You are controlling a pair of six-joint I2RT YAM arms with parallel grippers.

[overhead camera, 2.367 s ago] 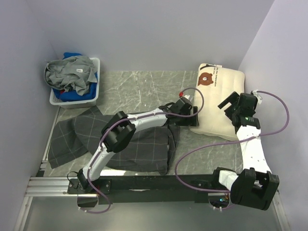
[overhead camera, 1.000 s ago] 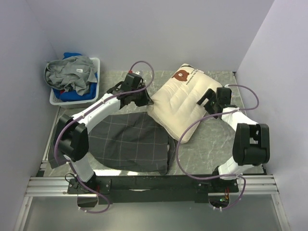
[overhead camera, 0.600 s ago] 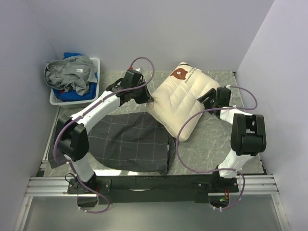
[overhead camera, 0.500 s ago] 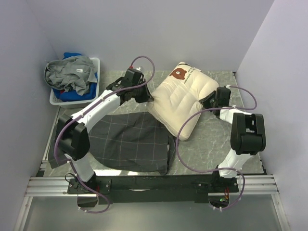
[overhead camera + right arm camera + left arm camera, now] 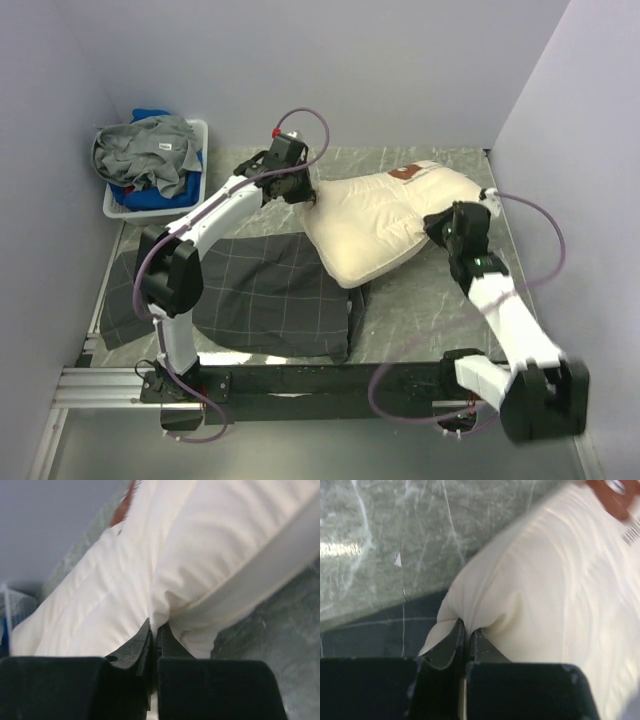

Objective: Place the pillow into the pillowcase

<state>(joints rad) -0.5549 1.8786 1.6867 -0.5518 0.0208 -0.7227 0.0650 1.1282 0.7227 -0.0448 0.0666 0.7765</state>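
The cream-white pillow [image 5: 375, 222] hangs stretched between both arms above the table, its brown bear print [image 5: 407, 172] at the far end. My left gripper [image 5: 303, 195] is shut on the pillow's left corner; in the left wrist view the cloth [image 5: 530, 590] is pinched at my left gripper [image 5: 468, 628]. My right gripper [image 5: 435, 226] is shut on the pillow's right edge; in the right wrist view the fabric [image 5: 150, 570] bunches into my right gripper [image 5: 155, 625]. The dark grey grid-lined pillowcase [image 5: 260, 295] lies flat on the table, partly under the pillow's near end.
A white basket [image 5: 192, 200] of grey and blue clothes stands at the back left. Pale walls close the table at the back and both sides. A black rail [image 5: 300, 380] runs along the near edge by the arm bases.
My right gripper has moved left toward the middle and shut on the pillow's right edge. The pillow has been lifted and stretched between both arms, turning so its length runs left to right.
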